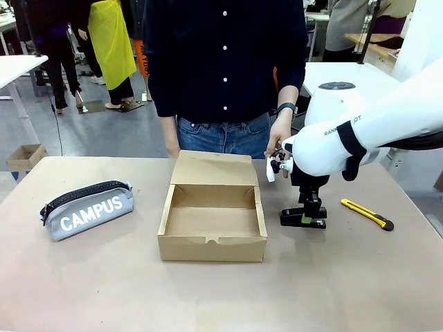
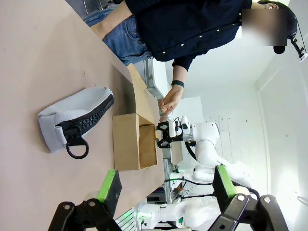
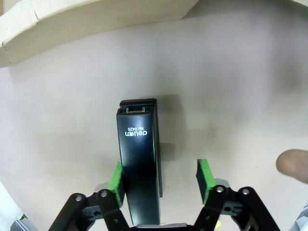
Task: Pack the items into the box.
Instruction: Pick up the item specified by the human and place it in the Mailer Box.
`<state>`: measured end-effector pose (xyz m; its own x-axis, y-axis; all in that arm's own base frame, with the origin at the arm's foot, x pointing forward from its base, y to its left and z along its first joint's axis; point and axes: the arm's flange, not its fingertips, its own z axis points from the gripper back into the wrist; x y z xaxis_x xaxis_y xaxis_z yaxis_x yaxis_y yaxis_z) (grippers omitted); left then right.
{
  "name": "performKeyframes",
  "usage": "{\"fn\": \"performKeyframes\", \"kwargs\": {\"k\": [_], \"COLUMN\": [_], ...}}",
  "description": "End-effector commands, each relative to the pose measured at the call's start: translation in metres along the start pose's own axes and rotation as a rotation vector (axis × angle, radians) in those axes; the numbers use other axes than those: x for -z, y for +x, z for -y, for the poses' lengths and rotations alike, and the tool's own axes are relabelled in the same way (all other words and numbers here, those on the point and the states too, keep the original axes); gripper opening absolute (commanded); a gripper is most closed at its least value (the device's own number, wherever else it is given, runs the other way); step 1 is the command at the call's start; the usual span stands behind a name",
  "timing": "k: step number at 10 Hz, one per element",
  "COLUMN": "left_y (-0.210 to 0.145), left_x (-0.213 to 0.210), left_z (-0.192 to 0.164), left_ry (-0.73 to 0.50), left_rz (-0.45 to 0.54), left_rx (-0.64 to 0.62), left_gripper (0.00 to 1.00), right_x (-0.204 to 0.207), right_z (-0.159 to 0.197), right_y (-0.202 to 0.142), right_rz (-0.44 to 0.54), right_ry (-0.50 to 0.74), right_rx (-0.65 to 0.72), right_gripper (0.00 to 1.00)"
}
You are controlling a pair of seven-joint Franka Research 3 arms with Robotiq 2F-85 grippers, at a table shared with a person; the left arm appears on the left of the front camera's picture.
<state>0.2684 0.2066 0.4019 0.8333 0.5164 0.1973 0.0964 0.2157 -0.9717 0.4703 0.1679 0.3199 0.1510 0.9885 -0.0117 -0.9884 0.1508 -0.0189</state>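
Straddling the black stapler [image 3: 138,154], our right gripper [image 3: 159,182] stands with its jaws apart: one green pad [image 3: 115,184] touches the stapler's side, while the other sits clear of it. The stapler lies flat on the table [image 1: 104,290], just right of the open box [image 1: 211,247] and outside it. Farther right lies the yellow utility knife [image 1: 367,214]. Our left gripper [image 2: 165,183] hangs wide open, holding nothing, facing the grey pouch [image 2: 72,118].

pouch: grey zip pouch [image 1: 88,209] printed "CAMPUS", lying on the table's left part, black zip on top, ring pull [image 2: 77,150] at one end | table: tan top [image 1: 208,297] | person: dark buttoned shirt [image 1: 225,55], blue jeans, standing at far edge | floor: small open carton [image 1: 25,156], far left
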Motion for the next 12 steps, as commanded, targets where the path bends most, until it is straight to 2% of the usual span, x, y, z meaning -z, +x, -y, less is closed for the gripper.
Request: {"fn": "performKeyframes", "kwargs": {"k": [1,2,3,4,5,10,12], "left_y": [-0.001,-0.001,-0.001,-0.001,-0.001,-0.001,-0.001], "left_x": [0.001,0.001,0.001,0.001,0.001,0.001,0.001], "left_z": [0.001,0.001,0.001,0.001,0.001,0.001,0.001], "left_ry": [-0.026,-0.026,-0.026,-0.026,-0.026,-0.026,-0.026], "left_rz": [0.011,0.011,0.011,0.011,0.011,0.011,0.011], "left_rx": [0.021,0.021,0.021,0.021,0.021,0.021,0.021], "left_gripper": [1.00,1.00,1.00,1.00,1.00,1.00,1.00], "right_x": [-0.004,-0.004,-0.004,-0.004,-0.004,-0.007,-0.055], "right_z": [0.005,0.005,0.005,0.005,0.005,0.005,-0.004], "right_y": [0.005,0.005,0.005,0.005,0.005,0.004,-0.003], "right_rz": [-0.002,-0.002,0.000,0.004,0.004,0.016,0.031], "right_ry": [0.005,0.002,0.001,0.000,0.003,0.025,0.044], "right_rx": [0.013,0.014,0.014,0.020,0.021,0.010,0.027], "right_gripper": [0.00,0.28,0.00,0.07,0.00,0.00,0.00]}}
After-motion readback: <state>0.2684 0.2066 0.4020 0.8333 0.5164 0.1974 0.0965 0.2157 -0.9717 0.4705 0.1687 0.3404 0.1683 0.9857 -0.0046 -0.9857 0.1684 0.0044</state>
